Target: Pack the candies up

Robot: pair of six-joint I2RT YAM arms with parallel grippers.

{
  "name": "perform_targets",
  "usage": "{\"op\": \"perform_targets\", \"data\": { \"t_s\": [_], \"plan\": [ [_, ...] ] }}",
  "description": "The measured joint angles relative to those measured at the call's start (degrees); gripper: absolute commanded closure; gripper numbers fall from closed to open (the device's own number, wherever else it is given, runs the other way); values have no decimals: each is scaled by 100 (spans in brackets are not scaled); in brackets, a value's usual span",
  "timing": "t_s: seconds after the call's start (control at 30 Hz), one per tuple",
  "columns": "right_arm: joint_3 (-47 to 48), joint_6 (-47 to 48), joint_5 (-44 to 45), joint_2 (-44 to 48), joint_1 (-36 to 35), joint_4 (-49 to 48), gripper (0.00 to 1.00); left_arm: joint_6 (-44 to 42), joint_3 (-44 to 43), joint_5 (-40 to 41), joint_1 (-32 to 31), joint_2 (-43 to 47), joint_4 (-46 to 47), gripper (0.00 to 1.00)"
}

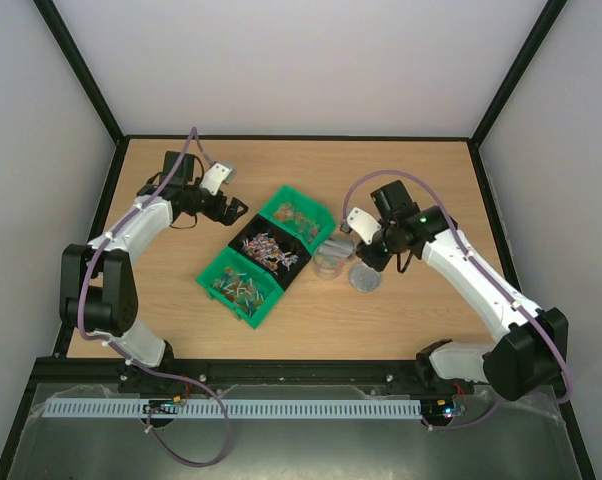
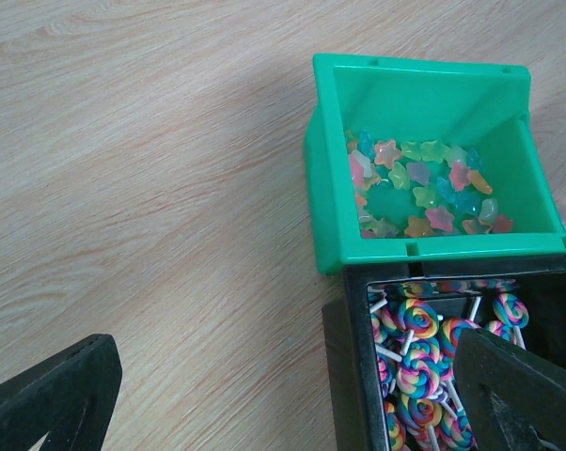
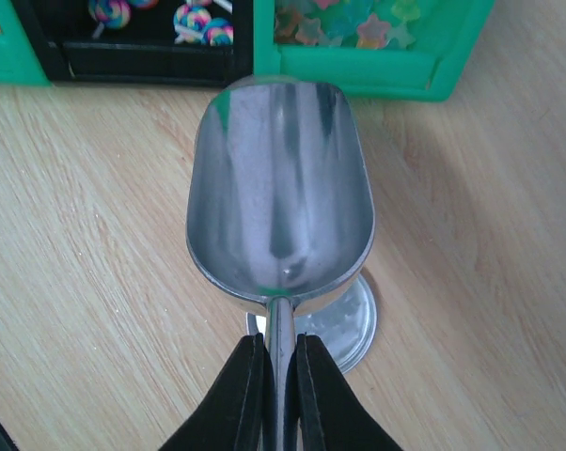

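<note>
The candies lie in three bins set in a diagonal row: pastel star candies [image 2: 424, 183] in the far green bin [image 1: 299, 213], swirl lollipops [image 2: 419, 371] in the black bin [image 1: 271, 250], and mixed sweets in the near green bin [image 1: 239, 287]. My left gripper [image 2: 283, 404] is open, hovering low at the black bin's left wall, one finger over bare wood and the other over the lollipops. My right gripper [image 3: 280, 376] is shut on the handle of an empty metal scoop [image 3: 278, 188], whose mouth points at the bins. In the top view it [image 1: 363, 250] sits right of the bins.
A clear jar [image 1: 331, 260] stands just right of the black bin. The round silver lid [image 3: 353, 324] lies flat on the wood under the scoop's neck, also the lid [image 1: 364, 279] in the top view. Black frame rails edge the table.
</note>
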State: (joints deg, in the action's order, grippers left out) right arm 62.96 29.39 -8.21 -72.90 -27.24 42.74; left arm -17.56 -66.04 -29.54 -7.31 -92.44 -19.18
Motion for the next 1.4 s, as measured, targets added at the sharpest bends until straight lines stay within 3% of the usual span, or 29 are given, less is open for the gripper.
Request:
{"op": "perform_targets", "data": {
  "t_s": [0.17,0.37,0.87,1.4],
  "plan": [
    [793,-164,-15,-243,0,306,99,0,0,0,0,-4,0,1],
    [2006,-669,-74,-1303,-2,256,99,0,-2,4,-2,-129,-2,1],
    [2662,-1064,179,-2898,-223,260,99,24,-168,256,-367,-699,-4,1],
    [3084,-1325,817,-3674,-490,234,99,-17,-682,264,-494,-1338,-138,4]
  ]
}}
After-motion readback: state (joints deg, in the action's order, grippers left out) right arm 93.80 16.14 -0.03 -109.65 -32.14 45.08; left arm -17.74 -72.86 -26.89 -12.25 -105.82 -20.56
